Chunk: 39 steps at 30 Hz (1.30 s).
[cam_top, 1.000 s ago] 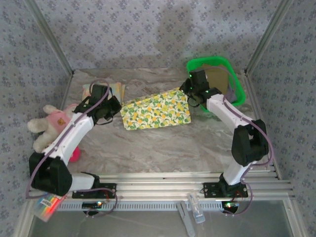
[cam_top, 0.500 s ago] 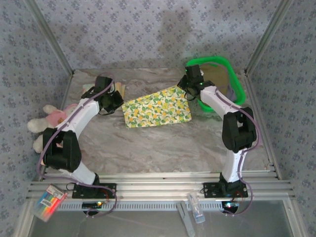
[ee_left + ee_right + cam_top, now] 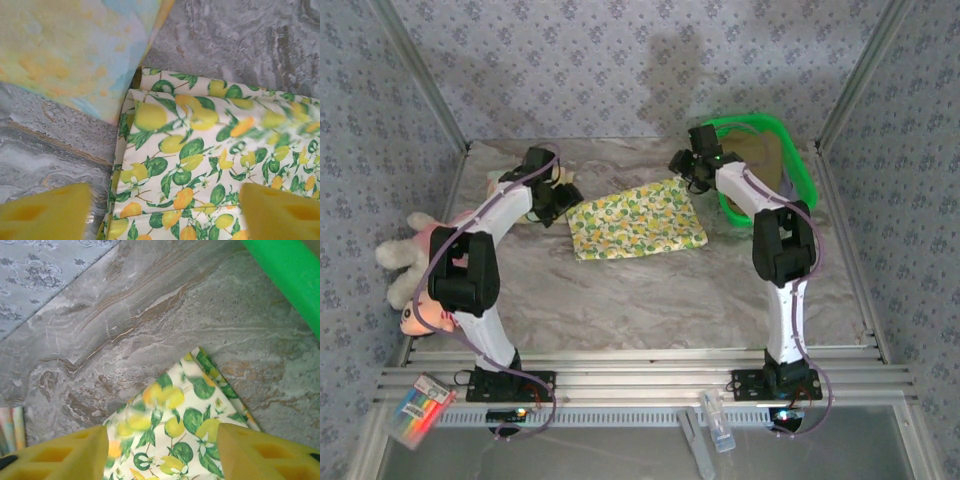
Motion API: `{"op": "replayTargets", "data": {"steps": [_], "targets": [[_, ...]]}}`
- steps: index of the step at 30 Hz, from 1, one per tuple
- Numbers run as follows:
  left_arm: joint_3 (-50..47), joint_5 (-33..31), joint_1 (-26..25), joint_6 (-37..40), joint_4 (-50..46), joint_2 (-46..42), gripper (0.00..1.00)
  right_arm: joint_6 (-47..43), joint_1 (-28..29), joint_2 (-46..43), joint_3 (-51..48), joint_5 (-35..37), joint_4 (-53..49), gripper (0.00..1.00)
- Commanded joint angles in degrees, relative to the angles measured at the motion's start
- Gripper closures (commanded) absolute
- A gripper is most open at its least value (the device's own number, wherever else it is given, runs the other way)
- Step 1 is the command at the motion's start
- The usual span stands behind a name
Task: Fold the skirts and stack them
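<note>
A white-yellow floral skirt (image 3: 635,218) with green leaves lies folded flat mid-table. My left gripper (image 3: 564,200) hangs open over its left edge; in the left wrist view the skirt (image 3: 210,160) shows between the yellow fingers (image 3: 45,212), with nothing held. My right gripper (image 3: 682,170) stands open above the skirt's far right corner (image 3: 200,390). A pale yellow pastel-patterned skirt (image 3: 75,50) lies just left of the floral one, mostly hidden under my left arm in the top view. An olive-khaki skirt (image 3: 761,155) sits inside the green basket (image 3: 798,165).
A pink plush toy (image 3: 412,252) lies at the table's left edge. The green basket's rim (image 3: 285,275) is close to my right gripper. A marker pack (image 3: 418,412) and a small bottle (image 3: 719,424) rest on the front rail. Walls close in the back and sides.
Both grippers have opened and let go of the floral skirt. Both arms have stretched farther toward the back of the table. The skirt lies slightly shifted.
</note>
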Motion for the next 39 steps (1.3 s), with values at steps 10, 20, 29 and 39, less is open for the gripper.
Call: {"op": "replayTargets", "data": {"steps": [10, 20, 29, 39], "targets": [[2.91, 5.43, -7.57, 4.16, -0.15, 1.9, 0.0, -7.07, 3.99, -6.13, -8.2, -9.91, -0.12, 0.0], [11.47, 11.93, -9.04, 5.07, -0.53, 17.36, 0.0, -7.13, 4.74, 0.1, -8.08, -15.7, -2.9, 0.0], [-0.63, 11.02, -14.48, 3.58, 2.35, 14.16, 0.0, -11.63, 4.74, -6.62, -22.99, -17.37, -6.38, 0.0], [-17.41, 11.5, -18.86, -1.88, 6.63, -6.2, 0.0, -7.06, 6.54, -26.7, -45.15, -16.28, -0.66, 0.0]]}}
